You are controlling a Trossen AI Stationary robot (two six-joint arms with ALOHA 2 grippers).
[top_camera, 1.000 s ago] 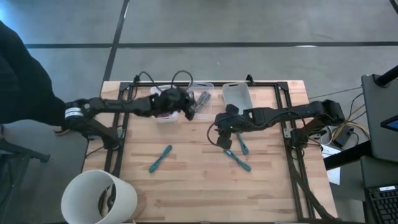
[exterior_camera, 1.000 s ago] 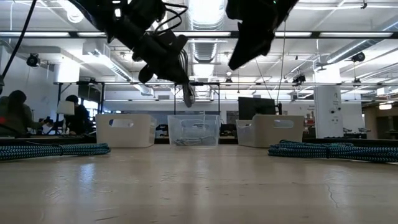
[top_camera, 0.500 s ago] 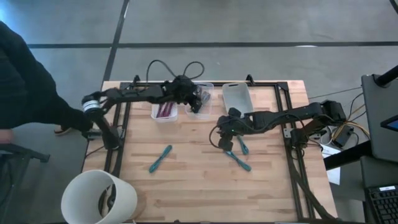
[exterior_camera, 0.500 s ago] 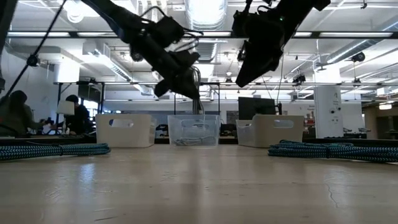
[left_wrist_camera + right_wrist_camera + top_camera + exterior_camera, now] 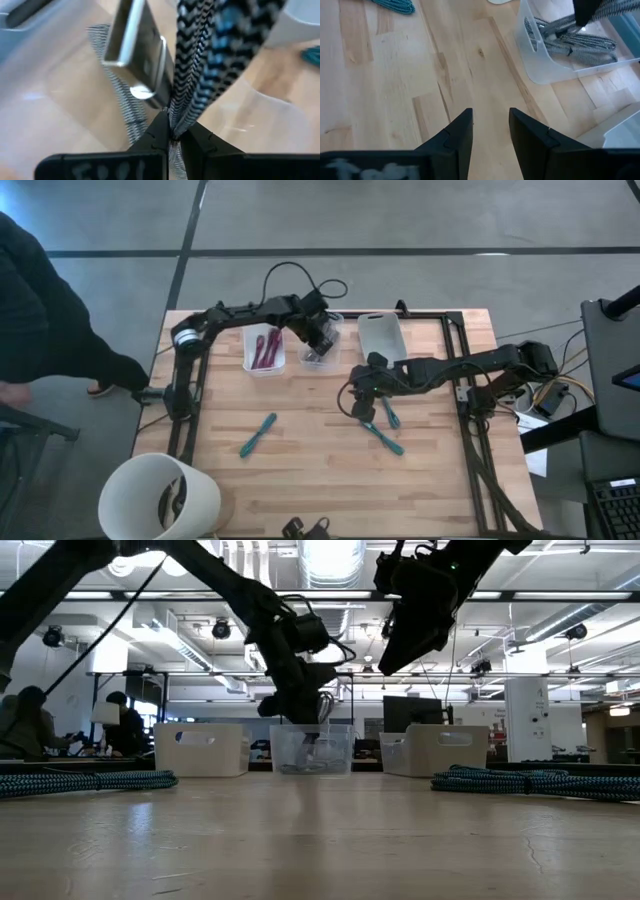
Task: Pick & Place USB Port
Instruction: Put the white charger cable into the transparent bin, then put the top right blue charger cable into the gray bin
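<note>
Change: left pincer (image 5: 322,335) has lowered over the clear bin (image 5: 322,356).
Cable (image 5: 210,60): clamped in left pincer, above clear bin.
Right pincer (image 5: 490,131): parted, empty, hovering mid-worktop (image 5: 300,470).
Next: likely release.

Left gripper (image 5: 322,338) fingers pinched; right gripper (image 5: 361,408) fingers apart.

The pale, matt wooden plank table top (image 5: 320,470) showed straight grain and a few small knots. The clear plastic bin (image 5: 540,60) looked smooth and faintly glossy. The black-and-white braided cloth cable (image 5: 210,55) had a rough woven sheath, and its silver metal USB plug (image 5: 137,50) was smooth with a dull shine. The 2 dark fingers (image 5: 457,137) of the right gripper looked like matt plastic. The round white bucket (image 5: 160,498) appeared smooth.
</note>
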